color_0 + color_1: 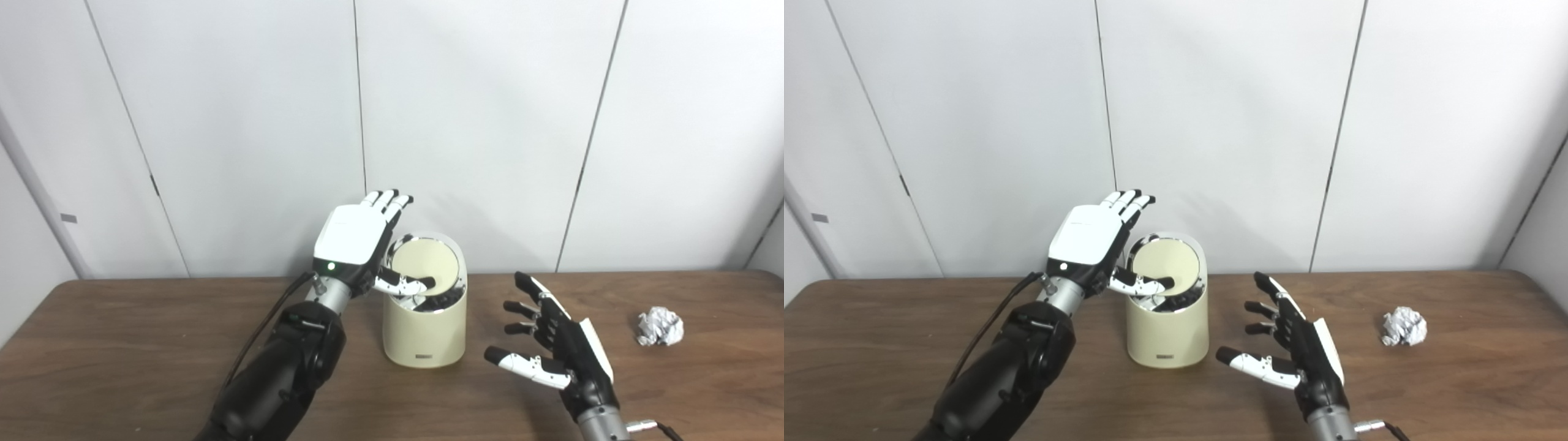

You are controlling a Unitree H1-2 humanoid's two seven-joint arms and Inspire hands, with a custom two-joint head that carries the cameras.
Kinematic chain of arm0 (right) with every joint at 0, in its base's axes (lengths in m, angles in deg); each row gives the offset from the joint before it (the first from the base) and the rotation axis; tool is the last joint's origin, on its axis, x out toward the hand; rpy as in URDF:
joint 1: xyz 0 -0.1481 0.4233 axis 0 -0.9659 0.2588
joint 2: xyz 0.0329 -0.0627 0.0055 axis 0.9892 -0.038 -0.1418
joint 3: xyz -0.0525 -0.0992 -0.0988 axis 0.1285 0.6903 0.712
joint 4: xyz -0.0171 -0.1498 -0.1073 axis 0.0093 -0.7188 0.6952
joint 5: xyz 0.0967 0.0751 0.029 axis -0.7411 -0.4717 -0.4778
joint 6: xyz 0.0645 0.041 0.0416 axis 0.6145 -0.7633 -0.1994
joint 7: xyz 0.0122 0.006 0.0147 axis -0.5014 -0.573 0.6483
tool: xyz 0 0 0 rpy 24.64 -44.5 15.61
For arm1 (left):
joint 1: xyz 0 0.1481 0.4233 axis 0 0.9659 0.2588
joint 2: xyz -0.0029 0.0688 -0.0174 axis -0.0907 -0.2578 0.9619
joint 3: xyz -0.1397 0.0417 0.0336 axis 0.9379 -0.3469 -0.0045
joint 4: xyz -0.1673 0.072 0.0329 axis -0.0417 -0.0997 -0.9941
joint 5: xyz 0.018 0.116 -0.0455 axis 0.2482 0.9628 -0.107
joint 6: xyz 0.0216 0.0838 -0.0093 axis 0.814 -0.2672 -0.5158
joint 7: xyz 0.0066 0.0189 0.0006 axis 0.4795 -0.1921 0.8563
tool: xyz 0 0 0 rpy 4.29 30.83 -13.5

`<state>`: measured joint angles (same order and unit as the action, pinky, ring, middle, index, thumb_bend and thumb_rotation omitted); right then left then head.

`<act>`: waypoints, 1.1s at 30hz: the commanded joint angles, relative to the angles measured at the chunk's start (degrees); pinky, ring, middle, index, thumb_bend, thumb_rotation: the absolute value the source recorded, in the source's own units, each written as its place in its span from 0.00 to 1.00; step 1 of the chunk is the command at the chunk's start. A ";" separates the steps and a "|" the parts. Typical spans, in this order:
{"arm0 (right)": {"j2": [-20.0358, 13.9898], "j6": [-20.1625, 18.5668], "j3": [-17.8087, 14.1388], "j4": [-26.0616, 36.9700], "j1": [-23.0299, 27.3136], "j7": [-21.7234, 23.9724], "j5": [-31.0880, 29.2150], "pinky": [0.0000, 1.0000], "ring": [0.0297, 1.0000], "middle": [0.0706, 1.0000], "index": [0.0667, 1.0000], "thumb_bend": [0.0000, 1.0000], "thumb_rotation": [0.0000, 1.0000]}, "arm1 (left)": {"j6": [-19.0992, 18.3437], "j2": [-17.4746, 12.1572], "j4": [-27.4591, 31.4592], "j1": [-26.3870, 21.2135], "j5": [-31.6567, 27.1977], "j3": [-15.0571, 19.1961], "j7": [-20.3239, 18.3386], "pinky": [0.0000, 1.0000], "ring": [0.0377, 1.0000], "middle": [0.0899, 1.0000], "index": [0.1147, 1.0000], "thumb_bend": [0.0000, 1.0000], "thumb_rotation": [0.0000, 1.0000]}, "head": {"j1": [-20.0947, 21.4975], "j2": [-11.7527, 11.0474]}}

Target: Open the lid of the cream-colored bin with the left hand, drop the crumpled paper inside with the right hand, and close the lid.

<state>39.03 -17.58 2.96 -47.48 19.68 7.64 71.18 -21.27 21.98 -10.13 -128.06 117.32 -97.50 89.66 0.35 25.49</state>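
Note:
The cream-colored bin (424, 334) stands at the table's middle. Its round lid (425, 267) is shut, with a shiny chrome rim along its lower front edge. My left hand (358, 239) is at the bin's upper left, fingers straight and pointing up; its thumb lies across the lid's lower left edge and presses on it. My right hand (548, 343) is open and empty, hovering just right of the bin with fingers spread. The crumpled paper (659, 326) lies on the table far to the right, well apart from the right hand.
The brown wooden table (122, 343) runs up to a white panelled wall (490, 122) close behind the bin. A black cable (263, 324) hangs along my left forearm.

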 commanded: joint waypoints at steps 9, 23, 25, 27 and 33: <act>-0.19 2.72 0.15 0.39 1.98 -0.34 0.24 0.63 0.78 0.92 0.87 0.81 0.26 | 0.00 0.65 1.88 -0.36 -1.03 3.50 2.14 0.77 0.91 0.92 0.92 0.90 0.13 | -0.21 -0.37; -0.15 2.59 -0.06 -0.01 1.79 -0.09 -0.46 0.64 0.79 0.92 0.88 0.81 0.26 | 2.79 5.61 8.29 -0.09 -21.48 17.66 0.29 0.65 0.84 0.90 0.89 0.80 0.26 | -0.47 -0.22; -0.14 2.45 -0.04 0.05 1.74 -0.16 -0.37 0.64 0.78 0.92 0.88 0.81 0.26 | 3.23 6.25 8.38 -0.03 -23.30 18.76 0.91 0.67 0.83 0.88 0.87 0.80 0.27 | -0.48 -0.20; 0.01 2.17 -0.06 0.30 1.64 -0.32 -0.29 0.63 0.78 0.91 0.88 0.80 0.26 | 3.21 7.18 8.70 0.30 -25.57 20.11 1.14 0.67 0.82 0.85 0.86 0.80 0.28 | -0.40 -0.18; 0.21 1.44 -0.13 0.88 1.43 -0.56 -0.02 0.64 0.79 0.90 0.88 0.79 0.25 | 2.24 10.94 11.89 3.08 -38.14 26.16 -1.05 0.69 0.82 0.83 0.87 0.74 0.27 | -0.43 -0.03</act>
<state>39.11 -17.42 3.00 -48.33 19.70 7.58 71.20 -19.42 32.85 -1.10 -123.81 81.99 -72.39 89.02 0.00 25.40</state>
